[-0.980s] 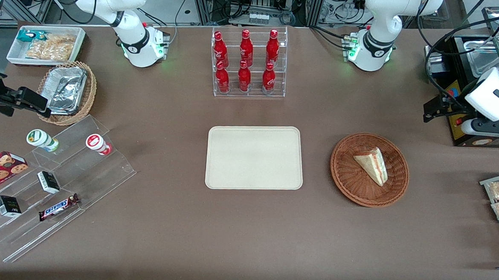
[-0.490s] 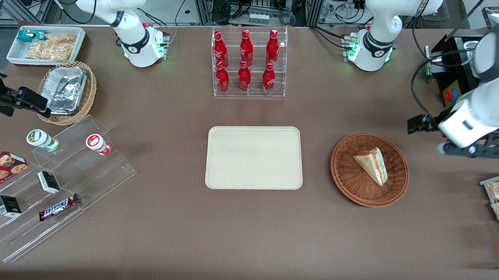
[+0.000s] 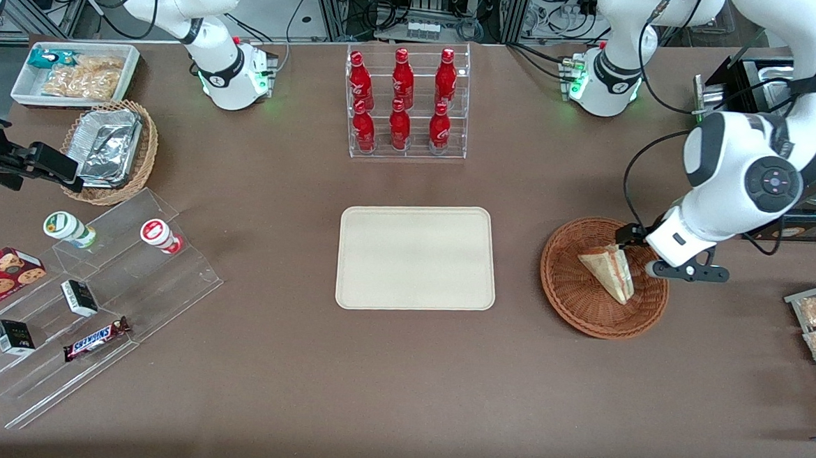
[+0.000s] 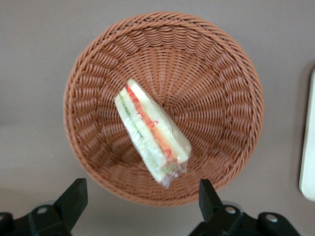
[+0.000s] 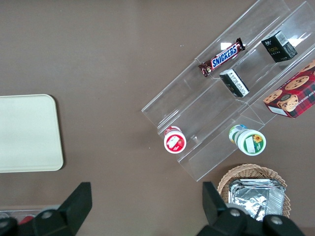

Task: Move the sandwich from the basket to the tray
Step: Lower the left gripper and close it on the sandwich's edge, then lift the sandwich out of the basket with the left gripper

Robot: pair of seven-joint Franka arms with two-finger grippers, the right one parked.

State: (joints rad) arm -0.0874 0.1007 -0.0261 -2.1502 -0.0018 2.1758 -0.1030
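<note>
One sandwich (image 4: 151,133), a clear-wrapped wedge, lay on its side in the one reddish-brown wicker basket (image 4: 224,73), filling stripe up. The end effector (image 4: 140,196) hung above the basket's rim on the working arm's side, fingers (image 4: 74,195) spread wide apart, nothing between them. To do this step well, I'd say it needed to centre over the wedge, turn so the fingers straddled the bread faces rather than the long edge, come down without catching the weave, and squeeze gently, since soft bread will crush. One cream-beige tray (image 3: 417,257) sat bare on the bench beside the basket, toward the parked arm's end. Farther from the front camera stood a clear rack holding six red bottles (image 3: 401,97)
</note>
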